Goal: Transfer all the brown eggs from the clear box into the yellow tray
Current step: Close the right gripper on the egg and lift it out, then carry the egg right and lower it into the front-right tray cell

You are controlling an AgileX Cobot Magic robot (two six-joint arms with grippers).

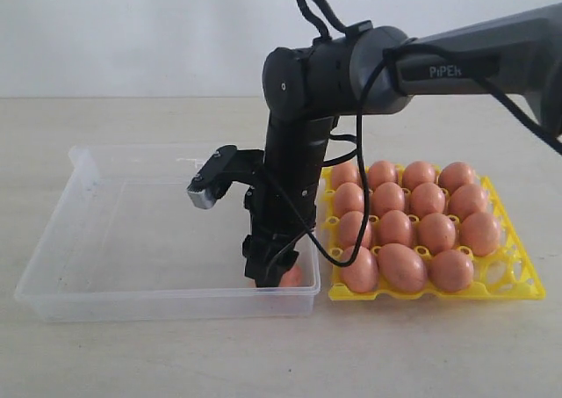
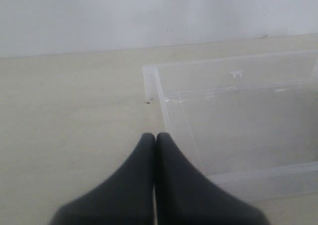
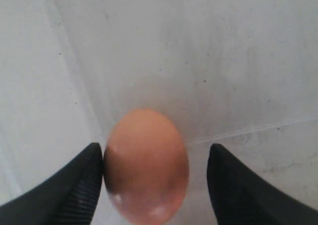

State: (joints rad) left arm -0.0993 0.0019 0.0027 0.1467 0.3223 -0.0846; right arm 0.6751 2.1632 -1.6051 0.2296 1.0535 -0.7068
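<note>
One brown egg lies on the floor of the clear box at its near right corner, partly hidden by the arm in the exterior view. My right gripper is open around it. One finger touches the egg's side and the other stands apart from it. In the exterior view the right gripper points down into the box. The yellow tray sits right of the box with several brown eggs in its cups. My left gripper is shut and empty, hovering beside a corner of the clear box.
The right arm reaches over the tray from the right. Its cable hangs down by the tray's left edge. The tray's near right corner cup holds no egg. The box and tray rest on a pale table.
</note>
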